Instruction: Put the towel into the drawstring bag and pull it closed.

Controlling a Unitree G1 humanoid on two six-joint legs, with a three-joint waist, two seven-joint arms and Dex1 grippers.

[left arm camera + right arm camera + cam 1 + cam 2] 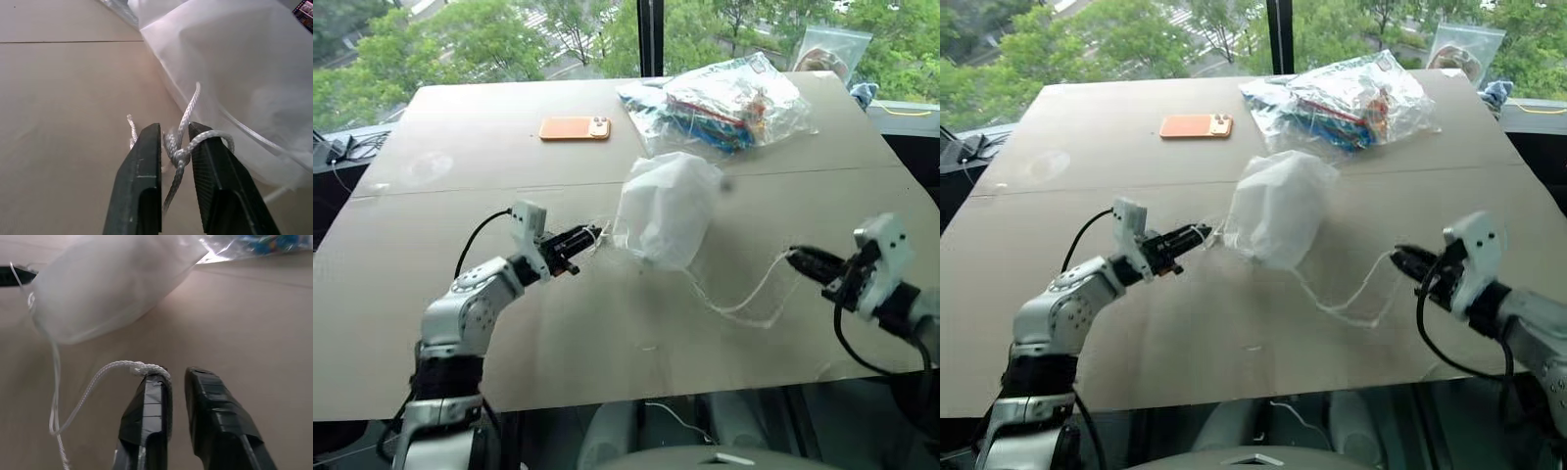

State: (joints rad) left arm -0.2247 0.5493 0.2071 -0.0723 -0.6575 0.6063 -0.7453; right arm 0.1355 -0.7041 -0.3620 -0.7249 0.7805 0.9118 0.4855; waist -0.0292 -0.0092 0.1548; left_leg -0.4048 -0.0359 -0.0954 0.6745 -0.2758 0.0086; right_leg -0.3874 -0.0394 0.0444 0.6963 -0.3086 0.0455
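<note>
**Handling a soft, light pouch by its cords**

Judging from the head views: the drawstring bag sits puffed and rumpled near the middle of the table, just in front of the clear plastic bag of colourful items, with an orange phone well off to the bag's left. It reads as thin, limp, nearly weightless fabric, likely to slide or lift with any tug. The cloth gives no firm hold; the cords are the place to grip. The left gripper sits at the bag's gathered left end. The right gripper is well apart on the bag's right, a long white cord looping across the table from bag to fingertips. The towel cannot be made out; the bulge suggests it is inside, but that is a guess.

Left wrist view: the black fingers stand a little apart, with a knotted twist of braided cord lying in the gap. Whether they pinch it I cannot tell. The white, semi-translucent pouch wall rises just beyond.

Right wrist view: the fingers are parted with an empty gap; the cord's end lies draped over the tip of one finger, not clamped. The bag lies beyond, pale and cloudy, cinched at the far end.
</note>
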